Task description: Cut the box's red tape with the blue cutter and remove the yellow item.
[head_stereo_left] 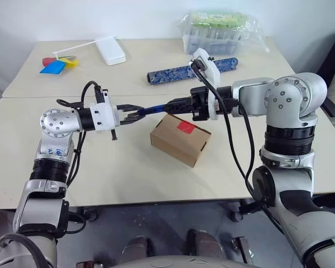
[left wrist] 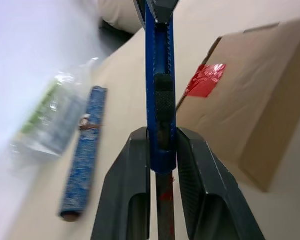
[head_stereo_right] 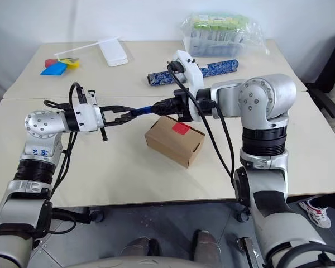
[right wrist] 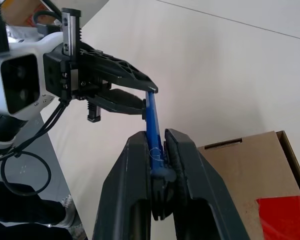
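Spanning the gap between both arms at mid-frame: the blue cutter, held level well above the desk and above the upper left edge of the box. Left end effector opening around one end of the tool, fingers at both flat sides just behind the ribbed black slider. Right end effector closed on the other end, pads pinching the slim body. Two hands at the tool, judged to be a handover or a blade-setting step.

Box sitting right of centre on the desk, flaps shut, the red tape on its top face near the seam. Yellow item presumably inside, unseen.

Handling, as judgement: cutter rigid, light, narrow and smooth plastic, so prone to twisting or slipping in a pinch; best gripped across the flat sides at mid-body, clear of the slider and blade end. Box light thin cardboard, likely to slide or dent under a downward cut; worth bracing by a side wall. Tape thin, needing only a shallow stroke.

Farther back, upper frame: blue patterned roll, clear tub, white case, coloured scraps.
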### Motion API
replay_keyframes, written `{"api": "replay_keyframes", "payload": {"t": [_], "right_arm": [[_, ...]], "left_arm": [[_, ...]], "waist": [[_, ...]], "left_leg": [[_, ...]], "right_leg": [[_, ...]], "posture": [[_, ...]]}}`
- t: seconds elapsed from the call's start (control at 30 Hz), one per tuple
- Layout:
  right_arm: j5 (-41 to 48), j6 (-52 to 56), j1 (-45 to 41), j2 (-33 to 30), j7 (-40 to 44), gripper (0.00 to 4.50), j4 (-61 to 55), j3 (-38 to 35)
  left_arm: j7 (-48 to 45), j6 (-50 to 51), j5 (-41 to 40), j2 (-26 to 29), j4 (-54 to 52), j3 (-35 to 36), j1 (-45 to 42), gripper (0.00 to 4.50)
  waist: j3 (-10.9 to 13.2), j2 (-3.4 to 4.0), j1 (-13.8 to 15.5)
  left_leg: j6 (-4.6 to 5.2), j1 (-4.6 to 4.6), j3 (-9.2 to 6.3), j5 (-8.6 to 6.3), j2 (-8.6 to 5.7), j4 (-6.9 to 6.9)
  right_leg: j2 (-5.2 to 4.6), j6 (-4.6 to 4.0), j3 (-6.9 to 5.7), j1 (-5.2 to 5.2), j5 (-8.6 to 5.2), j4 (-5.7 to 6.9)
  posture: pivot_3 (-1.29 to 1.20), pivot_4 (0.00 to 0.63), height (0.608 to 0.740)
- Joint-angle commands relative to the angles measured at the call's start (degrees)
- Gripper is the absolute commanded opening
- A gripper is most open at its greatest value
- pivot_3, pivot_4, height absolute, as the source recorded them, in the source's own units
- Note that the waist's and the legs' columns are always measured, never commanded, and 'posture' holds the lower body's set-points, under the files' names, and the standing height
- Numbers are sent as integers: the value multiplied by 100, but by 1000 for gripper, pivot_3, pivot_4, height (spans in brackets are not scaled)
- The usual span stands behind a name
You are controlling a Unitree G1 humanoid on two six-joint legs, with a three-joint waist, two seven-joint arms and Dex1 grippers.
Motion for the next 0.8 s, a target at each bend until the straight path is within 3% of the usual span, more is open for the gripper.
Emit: {"api": "replay_keyframes", "payload": {"t": [0.03, 0.33, 0.5, 0.63, 0.8], "right_arm": [[170, -96, -209, 5, 6, 155, -233, -114], [180, -99, -225, -176, -47, 155, -406, -166], [131, -228, -176, -610, 8, 155, -489, -138], [105, -388, -8, -1211, 123, 155, -645, -19], [18, -780, 458, -2024, 249, 155, -945, 96]], "left_arm": [[37, 297, -55, 127, -302, 85, 63, 1974], [164, 772, -211, 478, -113, 510, -68, 4500], [-16, 986, -452, 806, 417, 886, -117, 4500], [-245, 1309, -646, 699, 450, 903, -96, 4500], [-88, 3033, -930, 377, -213, 732, -83, 4500]], "waist": [[0, 0, 0], [0, -1, 1], [1, -1, 1], [5, -8, 31], [12, -21, 29]], "left_leg": [[0, 0, 0, 0, 0, 0], [0, 0, 0, 0, 0, -1], [0, 0, 0, 0, 1, -1], [0, -2, -2, -1, -1, -2], [2, -19, -5, -2, -3, -2]], "right_leg": [[0, 0, 0, 0, 0, 0], [0, 0, 0, -1, 0, -1], [0, 0, 0, -2, 0, -1], [0, 1, 0, -1, 0, -4], [0, 5, -3, 0, 3, -29]], "posture": [[0, 150, 740], [0, 150, 740], [0, 150, 740], [0, 150, 740], [0, 150, 740]]}}
